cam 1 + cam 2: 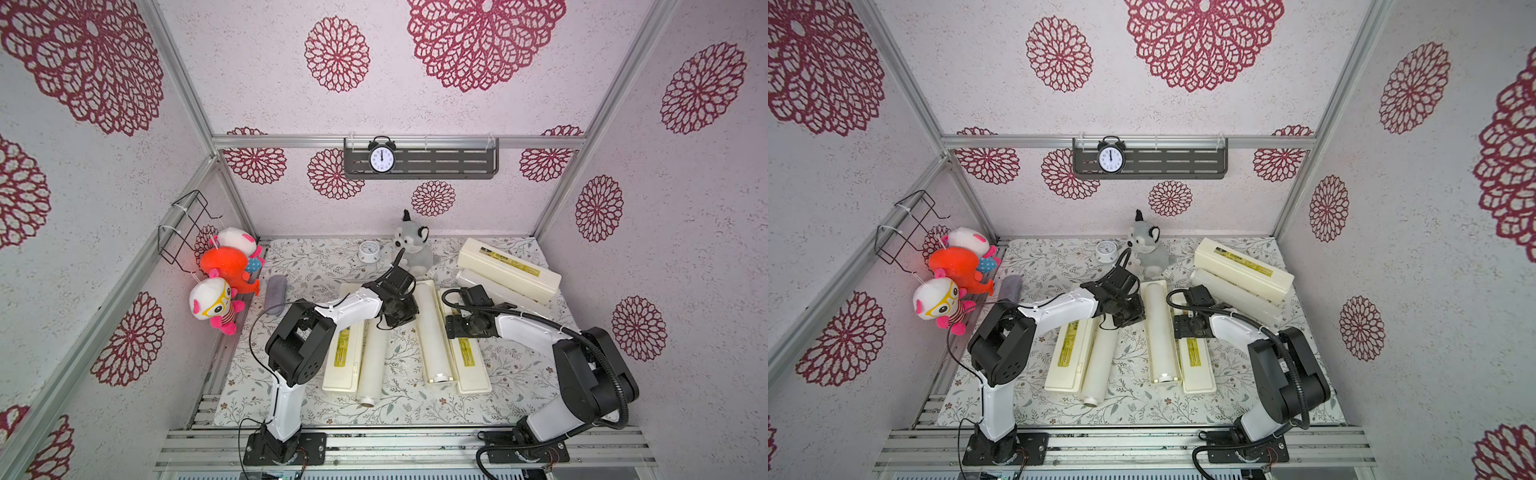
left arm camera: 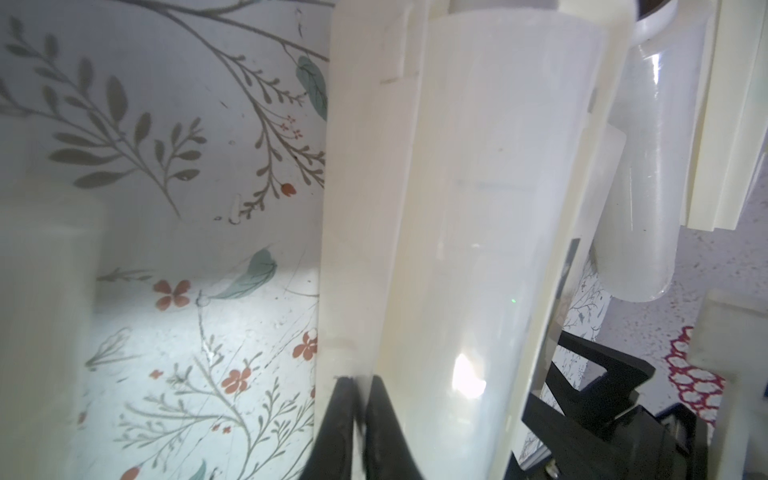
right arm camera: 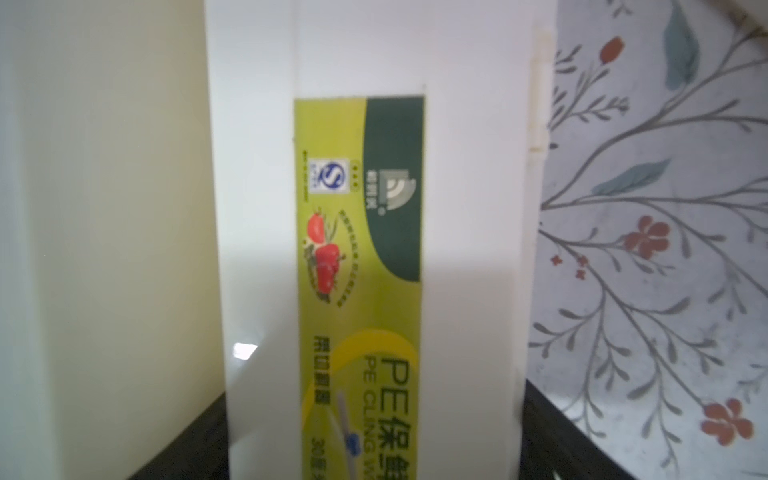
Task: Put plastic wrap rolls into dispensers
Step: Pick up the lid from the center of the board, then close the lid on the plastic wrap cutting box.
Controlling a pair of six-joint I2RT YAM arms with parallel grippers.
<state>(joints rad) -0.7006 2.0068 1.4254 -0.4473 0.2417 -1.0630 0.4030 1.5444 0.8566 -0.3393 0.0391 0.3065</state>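
Left of the open box [image 1: 441, 380], bare mat [image 1: 401, 357]; left gripper [image 2: 358, 388] pinches its wall beside the roll [image 2: 478, 249], right gripper [image 1: 463, 328] wide astride its lid [image 3: 257, 208].

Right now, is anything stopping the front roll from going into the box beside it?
Yes. The dispenser beside that plastic wrap roll looks shut, so its labelled lid is in the way. The left arm also crosses above both far ends.

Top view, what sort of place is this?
Likely a staged robot test booth: aluminium frame, flower-patterned wall panels, and a left arm and right arm bolted to a front rail.
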